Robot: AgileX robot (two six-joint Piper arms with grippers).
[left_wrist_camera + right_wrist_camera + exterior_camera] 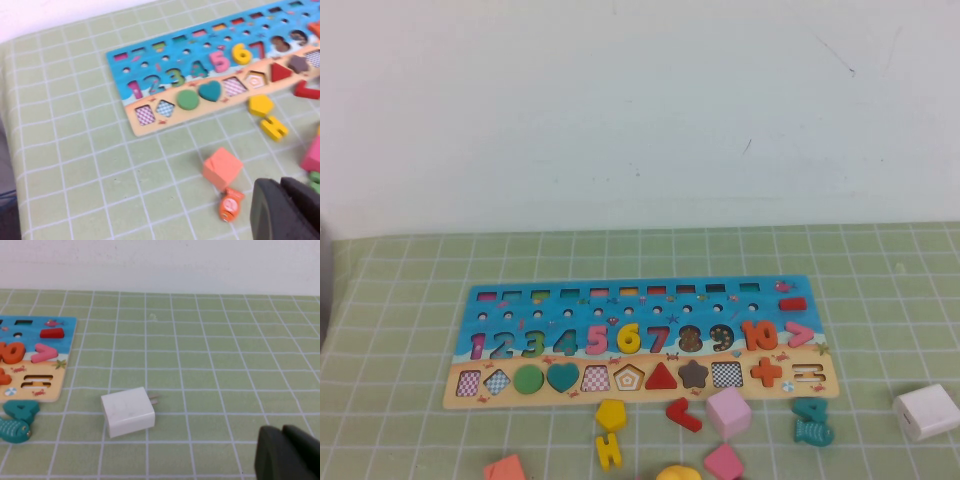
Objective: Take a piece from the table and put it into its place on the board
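Piece [628, 339] seated in board [490, 388]; grippers [287, 210] [290, 455] half-cropped.

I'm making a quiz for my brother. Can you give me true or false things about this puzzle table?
1. The yellow 6 sits in its slot on the board. True.
2. The green circle lies loose on the table. False: it sits in the board's tan strip.
3. A white block lies right of the board. True.
4. The left gripper holds the orange cube. False: it is shut and empty, well above the table.
5. The right gripper rests on the board. False: it is shut, near the white block.
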